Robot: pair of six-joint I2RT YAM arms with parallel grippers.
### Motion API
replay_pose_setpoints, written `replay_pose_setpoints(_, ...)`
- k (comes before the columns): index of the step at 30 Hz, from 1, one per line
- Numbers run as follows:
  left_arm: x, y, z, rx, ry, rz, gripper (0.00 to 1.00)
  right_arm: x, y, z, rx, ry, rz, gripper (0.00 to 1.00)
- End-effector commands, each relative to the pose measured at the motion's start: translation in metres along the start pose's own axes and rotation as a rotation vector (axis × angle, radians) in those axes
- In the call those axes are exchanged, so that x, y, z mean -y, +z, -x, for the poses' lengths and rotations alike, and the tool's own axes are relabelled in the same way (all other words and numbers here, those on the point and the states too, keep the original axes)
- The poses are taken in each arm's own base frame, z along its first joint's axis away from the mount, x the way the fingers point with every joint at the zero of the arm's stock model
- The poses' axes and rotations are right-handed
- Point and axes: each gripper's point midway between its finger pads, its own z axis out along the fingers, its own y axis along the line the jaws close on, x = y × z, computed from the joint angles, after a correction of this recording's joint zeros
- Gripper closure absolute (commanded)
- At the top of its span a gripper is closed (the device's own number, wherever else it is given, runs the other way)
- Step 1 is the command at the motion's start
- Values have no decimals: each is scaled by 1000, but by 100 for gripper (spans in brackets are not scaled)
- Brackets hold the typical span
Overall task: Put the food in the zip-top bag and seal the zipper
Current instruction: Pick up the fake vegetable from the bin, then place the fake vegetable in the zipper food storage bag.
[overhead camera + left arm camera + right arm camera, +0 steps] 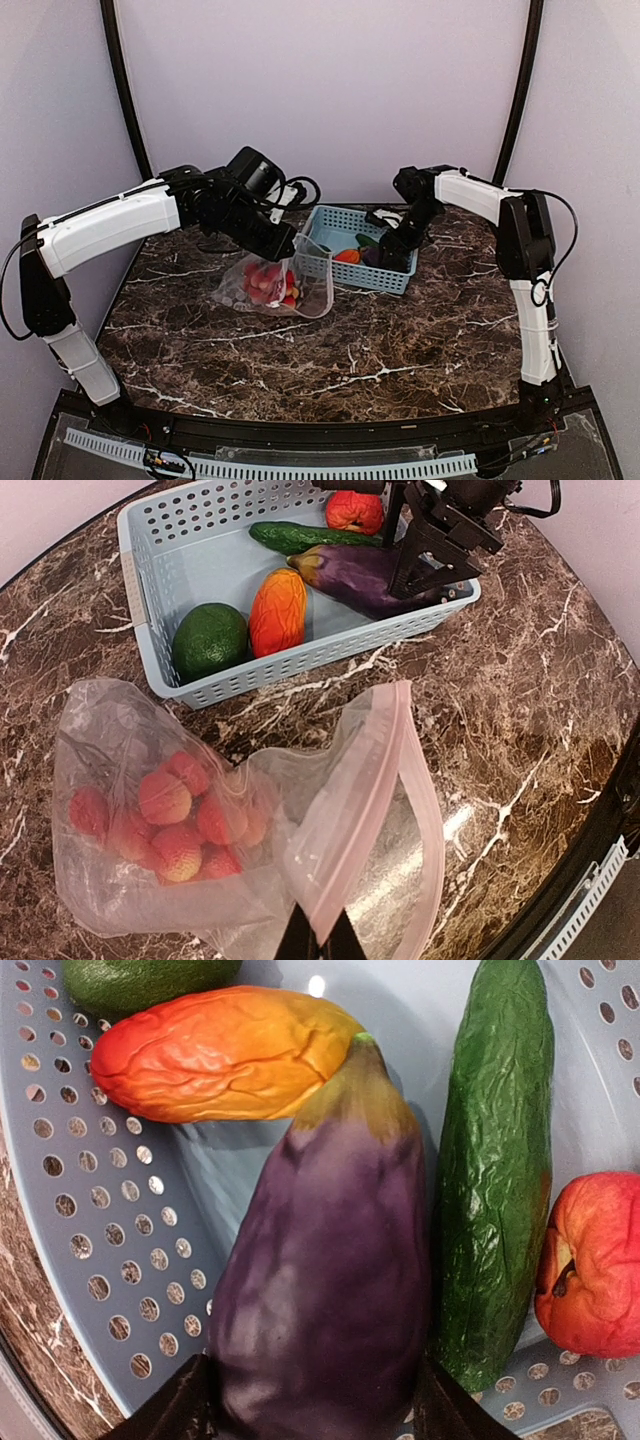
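Observation:
The clear zip-top bag (130,900) lies on the marble beside the basket, its mouth standing open. A cluster of red-yellow balls (170,810) sits inside it. My left gripper (320,942) is shut on the pale zipper strip (370,780) at the mouth edge. In the light blue basket (180,540) lie an orange mango (220,1050), a purple eggplant (320,1260), a long green vegetable (495,1160), a red fruit (595,1260) and a round green fruit (210,638). My right gripper (315,1400) reaches down into the basket, its fingers pressed on both sides of the eggplant.
The basket (340,215) stands at the back middle of the marble table (380,340), near the bag (315,290). The left arm (110,225) reaches over the back left. A black rail (300,440) runs along the near edge.

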Motion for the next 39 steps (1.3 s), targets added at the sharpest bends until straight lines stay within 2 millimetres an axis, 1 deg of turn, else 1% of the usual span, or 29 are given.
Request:
replay_pose_setpoints(1,4,-12,9,52,-34,-25,99,-1,10,-13,-61,27,-9,44)
replay_pose_setpoints(4,3,-9,10,51,-44,-21,99,0,0,-5,-30,15,-30,55)
replay_pose_setpoints(5,3,-7,10,49,-46,-19,99,0,-7,-1,-14,12,-37,57)
replay_pose_setpoints(7,1,-5,11,52,-54,-9,99,-2,-23,9,34,-2,-43,62)
replay_pose_setpoints(8,0,-5,11,55,-62,-6,99,-4,-33,14,65,-8,-45,63)
replay_pose_setpoints(10,-2,-4,14,67,-79,4,99,-14,-54,23,135,-33,-20,64)
replay_pose_setpoints(12,-4,-3,16,81,-102,13,99,-30,-76,31,212,-70,23,67)
replay_pose_setpoints(13,-5,-2,16,84,-110,18,99,-43,-92,35,260,-100,49,67)
replay_pose_setpoints(16,-3,0,21,112,-151,4,99,-81,-125,40,379,-180,162,68)
replay_pose_setpoints(18,-3,1,23,123,-173,-4,99,-103,-143,40,428,-213,222,68)
replay_pose_setpoints(20,-2,2,25,134,-188,-15,99,-127,-153,33,447,-244,305,67)
replay_pose_setpoints(24,-1,3,26,142,-208,-22,99,-168,-156,16,439,-284,435,67)
replay_pose_setpoints(27,-2,4,25,143,-214,-19,99,-193,-156,4,428,-302,524,67)
replay_pose_setpoints(28,-3,4,24,148,-215,-19,99,-199,-152,0,413,-295,545,66)
replay_pose_setpoints(34,0,-5,30,221,-209,-53,99,-223,-126,-18,300,-258,646,66)
replay_pose_setpoints(36,3,-8,32,234,-202,-69,99,-225,-119,-18,275,-239,653,66)
replay_pose_setpoints(39,4,-12,32,242,-198,-77,99,-223,-111,-12,247,-206,659,65)
